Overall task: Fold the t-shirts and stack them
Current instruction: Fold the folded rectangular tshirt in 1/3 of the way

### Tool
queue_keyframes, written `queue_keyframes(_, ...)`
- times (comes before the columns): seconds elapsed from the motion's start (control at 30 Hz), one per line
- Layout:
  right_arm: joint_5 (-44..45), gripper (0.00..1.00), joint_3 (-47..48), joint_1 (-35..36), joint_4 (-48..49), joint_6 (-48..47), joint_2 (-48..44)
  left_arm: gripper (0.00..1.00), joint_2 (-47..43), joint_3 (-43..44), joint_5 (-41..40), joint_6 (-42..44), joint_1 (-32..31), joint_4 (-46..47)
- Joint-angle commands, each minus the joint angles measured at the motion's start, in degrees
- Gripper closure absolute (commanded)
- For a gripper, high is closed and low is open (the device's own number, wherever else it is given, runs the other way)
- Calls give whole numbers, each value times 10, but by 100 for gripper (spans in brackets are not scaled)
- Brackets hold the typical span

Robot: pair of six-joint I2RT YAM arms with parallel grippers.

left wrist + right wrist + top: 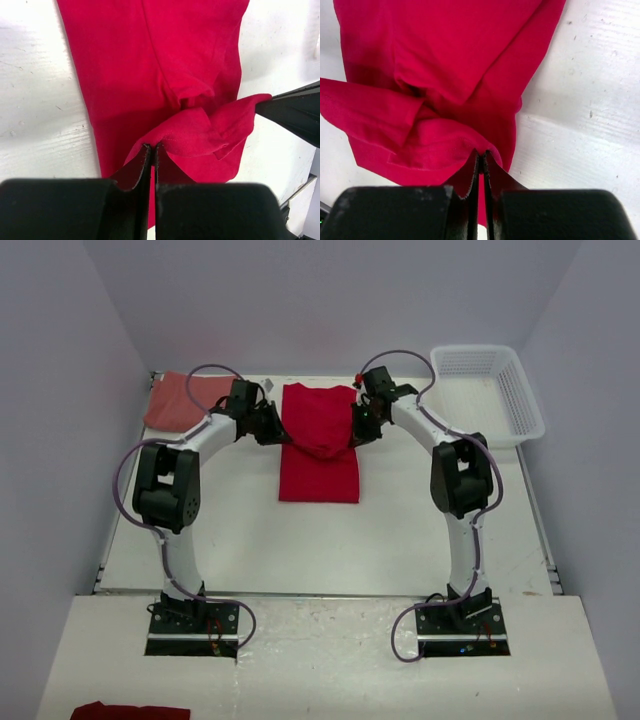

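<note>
The left gripper [152,148] is pinched shut on a lifted edge of the red shirt [150,60], with the cloth caught between its two closed black fingers at the lower middle of the left wrist view. The right gripper [481,155] is closed the same way on the opposite edge of the red shirt [445,50], a thin ridge of cloth showing in the slit between its fingers at the lower middle of the right wrist view. In the left wrist view, the tip of the other arm's finger comes in from the right edge, touching the far corner of the raised fold. From above, the left gripper [275,430] and the right gripper [357,430] sit in the upper middle of the frame, one at each side of the red shirt [320,470], and the cloth between them is bunched up and sags in a crease across the strip. Above and below that crease the shirt lies flat as a long narrow band on the white table [300,540], running from the far edge down toward the centre. The salmon shirt [180,400] lies flat at the upper left of the table, just beyond the left arm's elbow and apart from the red one. A white lattice basket [525,405] stands at the upper right, well apart from both shirts. A piece of red cloth [130,710] shows at the bottom left corner, on the ledge near the left arm's base.
</note>
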Motion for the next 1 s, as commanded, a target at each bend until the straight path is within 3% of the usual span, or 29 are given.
queue_keyframes(0.0, -27, 100, 44, -8, -21, -17, 9, 100, 12, 31, 11, -1, 10, 8)
queue_keyframes(0.5, -49, 100, 118, -24, -57, -32, 72, 99, 49, 44, 30, -4, 22, 17)
queue_keyframes(0.67, -31, 100, 133, -30, -66, -34, 81, 88, 54, 46, 24, -4, 24, 23)
queue_keyframes(0.83, -8, 83, 182, -46, -71, -48, 108, 80, 52, 50, 14, 4, 31, 42)
queue_keyframes(0.97, -13, 64, 253, -66, -81, -63, 128, 72, 53, 87, 19, 23, 35, 44)
